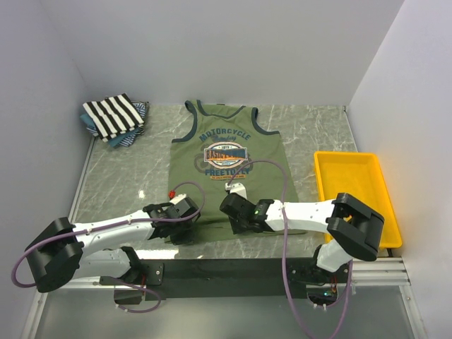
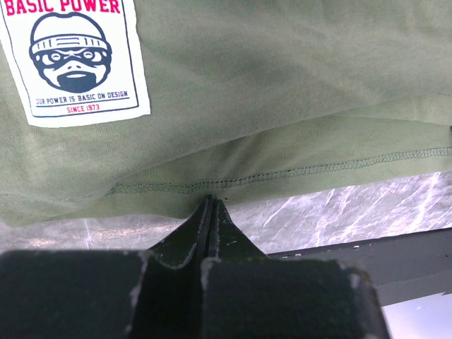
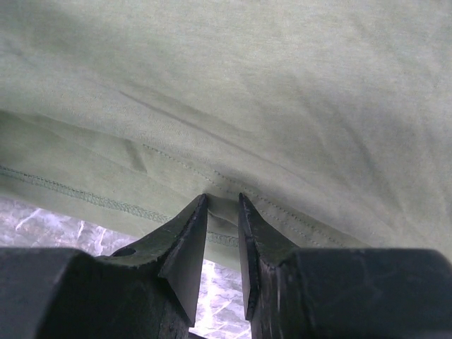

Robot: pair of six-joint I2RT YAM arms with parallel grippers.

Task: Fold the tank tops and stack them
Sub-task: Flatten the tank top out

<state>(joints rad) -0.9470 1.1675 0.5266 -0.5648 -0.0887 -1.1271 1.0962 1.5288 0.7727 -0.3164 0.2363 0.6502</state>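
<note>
Closed black fingers of the left gripper [image 2: 212,205] are seen nearest the lens. Their tips are brought together on the bottom hem of the olive green tank top [image 1: 226,141]. The cloth edge appears to be pinched between them, though so little is taken that this is judged rather than plainly seen. Further right along the same hem, the right gripper [image 3: 222,201] is held with its jaws apart. A small fold of hem stands in the gap and is not clamped. A white label [image 2: 74,63] printed with a masked face is sewn just above the hem, beside the left grip.

Both grippers are set at the near hem, probably so that it can be lifted level and carried toward the neckline for a first fold. For that, a second firm hold would be needed on the right.

The garment itself is spread flat, print upward, across the middle of the table [image 1: 120,176], with its neck toward the far edge and its hem toward the near edge.

In the far left corner a folded black-and-white striped tank top [image 1: 113,114] is laid on blue patterned tank tops [image 1: 141,109], evidently the stack to be added to. A yellow tray [image 1: 353,154] is set along the right edge, apart from the cloth.

Counted: two grippers, one olive top, one striped top and one tray. How many blue pieces there are cannot be told.
</note>
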